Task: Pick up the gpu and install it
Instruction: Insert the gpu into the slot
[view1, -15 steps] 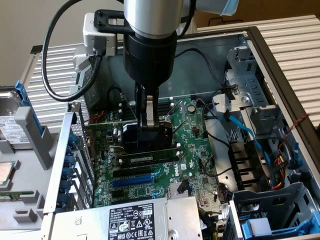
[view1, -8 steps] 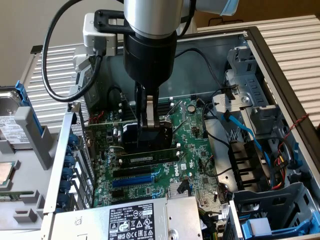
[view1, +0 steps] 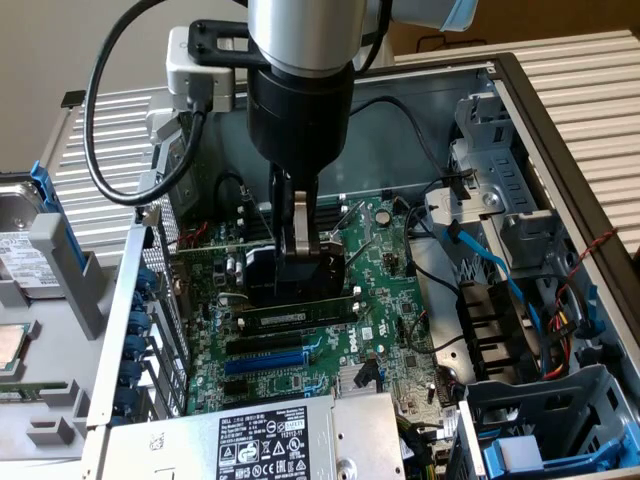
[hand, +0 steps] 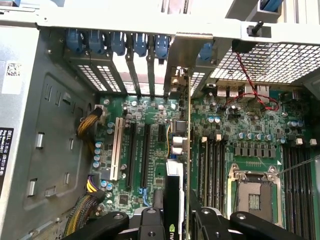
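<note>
1. Firstly, we see the gripper (view1: 298, 262) low inside the open case (view1: 420, 80), above the motherboard (view1: 400, 290).
2. Its two fingers are closed on the gpu (view1: 262, 280), one on each side of the black shroud.
3. The gpu stands upright on its long edge over the motherboard, near the middle of it.
4. A memory stick (view1: 300, 316) lies just beside the gpu, on the side toward the CPU socket.
5. In the wrist view we look along the gpu (hand: 173, 197) edge-on, and the gripper (hand: 175, 222) clamps it from both sides.
6. The silver bracket (hand: 182, 55) of the gpu is at the rear wall of the case, among the slot covers with blue clips.
7. The gpu runs between the long black slots and the memory slots; the CPU socket (hand: 255, 192) is well apart from it.
8. Whether its lower edge sits fully in a slot, we cannot tell.
</note>
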